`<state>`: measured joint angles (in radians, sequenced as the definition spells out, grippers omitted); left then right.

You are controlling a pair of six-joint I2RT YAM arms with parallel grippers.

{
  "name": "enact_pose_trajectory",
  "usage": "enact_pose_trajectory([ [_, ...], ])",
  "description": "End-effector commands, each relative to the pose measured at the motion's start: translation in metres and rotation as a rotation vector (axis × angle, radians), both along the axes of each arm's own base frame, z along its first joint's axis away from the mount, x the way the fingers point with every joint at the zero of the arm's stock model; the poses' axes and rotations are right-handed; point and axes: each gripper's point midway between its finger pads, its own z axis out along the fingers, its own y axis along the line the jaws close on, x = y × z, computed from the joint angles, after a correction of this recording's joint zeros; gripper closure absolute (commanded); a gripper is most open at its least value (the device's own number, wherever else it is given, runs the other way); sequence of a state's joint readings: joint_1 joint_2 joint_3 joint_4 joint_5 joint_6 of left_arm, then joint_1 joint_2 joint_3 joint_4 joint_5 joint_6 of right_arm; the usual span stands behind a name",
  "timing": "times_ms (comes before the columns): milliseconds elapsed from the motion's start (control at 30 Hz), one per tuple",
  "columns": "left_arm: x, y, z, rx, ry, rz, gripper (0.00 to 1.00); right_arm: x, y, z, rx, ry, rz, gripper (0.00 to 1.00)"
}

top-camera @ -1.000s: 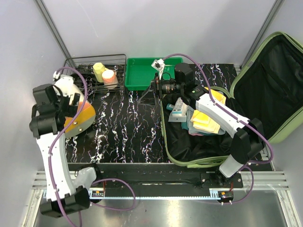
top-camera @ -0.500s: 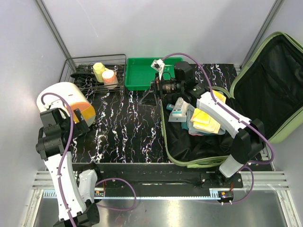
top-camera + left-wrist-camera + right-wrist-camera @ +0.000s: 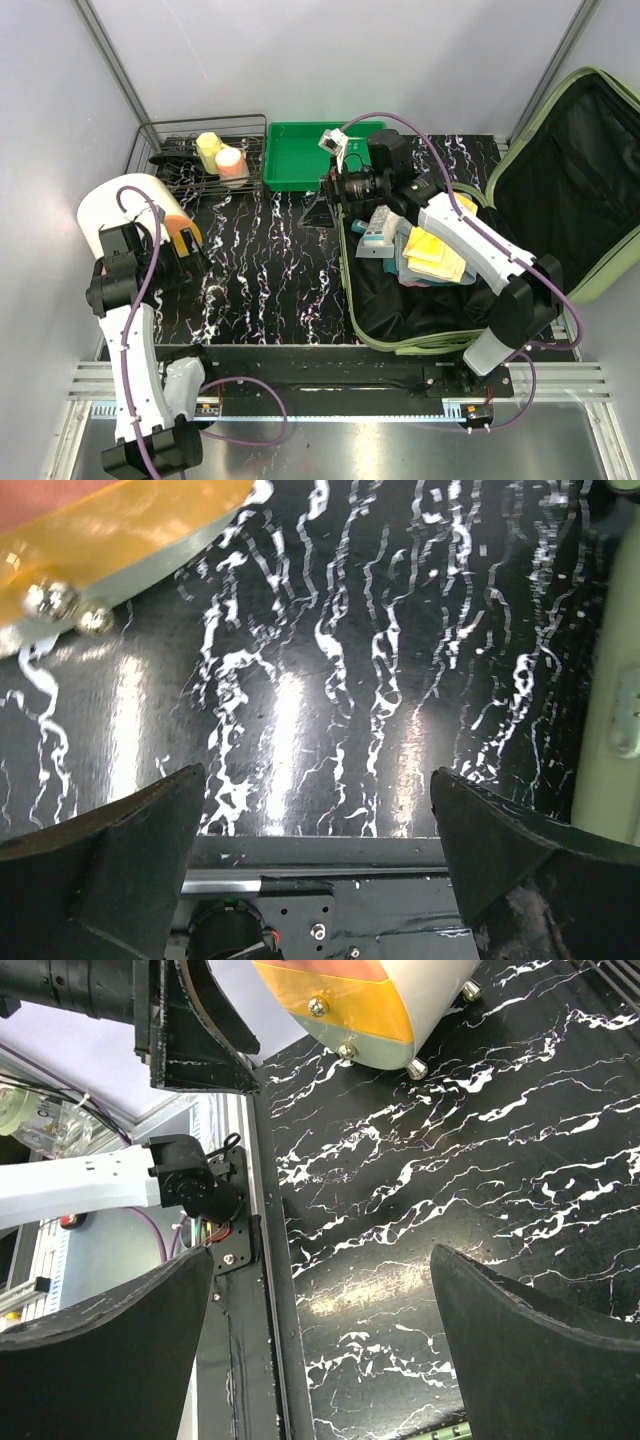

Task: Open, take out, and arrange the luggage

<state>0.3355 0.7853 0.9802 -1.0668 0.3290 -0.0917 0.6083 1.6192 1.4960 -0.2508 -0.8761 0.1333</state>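
The luggage (image 3: 580,170) lies open at right, contents (image 3: 435,255) inside, while the left gripper (image 3: 315,780) and right gripper (image 3: 320,1290) hang wide and empty over the marbled tabletop (image 3: 270,250); a careless reach could snag its rim.

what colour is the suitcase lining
Black; the luggage lining shows best in the top external view.

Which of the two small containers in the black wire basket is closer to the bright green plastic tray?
The orange-pink container; the pale yellow container stands farther left in the black wire basket, away from the bright green plastic tray.
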Motion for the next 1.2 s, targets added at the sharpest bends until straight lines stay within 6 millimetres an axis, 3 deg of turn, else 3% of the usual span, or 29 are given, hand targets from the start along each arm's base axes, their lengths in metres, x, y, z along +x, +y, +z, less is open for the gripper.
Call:
enact_pose_trajectory([
  [0, 0.015, -0.016, 0.051, 0.044, -0.19, -0.149, 0.01, -0.001, -0.005, 0.04, 0.043, -0.106, -0.002, 0.0],
  [33, 0.015, -0.015, 0.05, 0.093, -0.173, -0.22, 0.01, 0.0, -0.004, 0.041, 0.045, -0.098, -0.001, 0.0],
  [67, 0.016, -0.018, 0.063, 0.138, -0.191, -0.277, 0.01, 0.0, -0.003, 0.041, 0.044, -0.094, 0.0, 0.0],
  [100, 0.018, -0.011, 0.058, 0.19, -0.143, -0.299, 0.01, 0.003, -0.001, 0.043, 0.045, -0.094, 0.0, 0.0],
  [267, -0.023, 0.011, 0.04, 0.538, 0.039, -0.69, 0.01, 0.012, 0.004, 0.043, 0.041, -0.096, -0.01, 0.0],
  [400, -0.052, 0.044, 0.028, 0.794, 0.162, -0.856, 0.01, 0.017, 0.007, 0.041, 0.035, -0.088, -0.011, 0.0],
  [433, -0.061, 0.049, 0.02, 0.852, 0.201, -0.983, 0.01, 0.018, 0.007, 0.039, 0.027, -0.088, -0.014, 0.0],
  [567, -0.078, 0.067, 0.009, 1.05, 0.294, -1.291, 0.01, 0.025, 0.007, 0.031, -0.001, -0.109, -0.031, 0.0],
  [700, -0.073, 0.064, -0.001, 1.137, 0.266, -1.607, 0.07, 0.024, 0.004, 0.018, -0.027, -0.1, -0.034, 0.0],
  [833, -0.056, 0.048, -0.008, 1.092, 0.175, -1.784, 0.1, 0.024, -0.001, 0.007, -0.056, -0.102, -0.05, 0.0],
  [967, -0.042, 0.057, -0.02, 1.034, 0.249, -1.89, 0.22, 0.027, -0.011, -0.01, -0.115, -0.137, -0.088, 0.0],
  [1167, -0.026, 0.075, -0.044, 1.163, 0.333, -2.037, 0.39, 0.038, -0.025, -0.037, -0.22, -0.144, -0.173, 0.0],
])
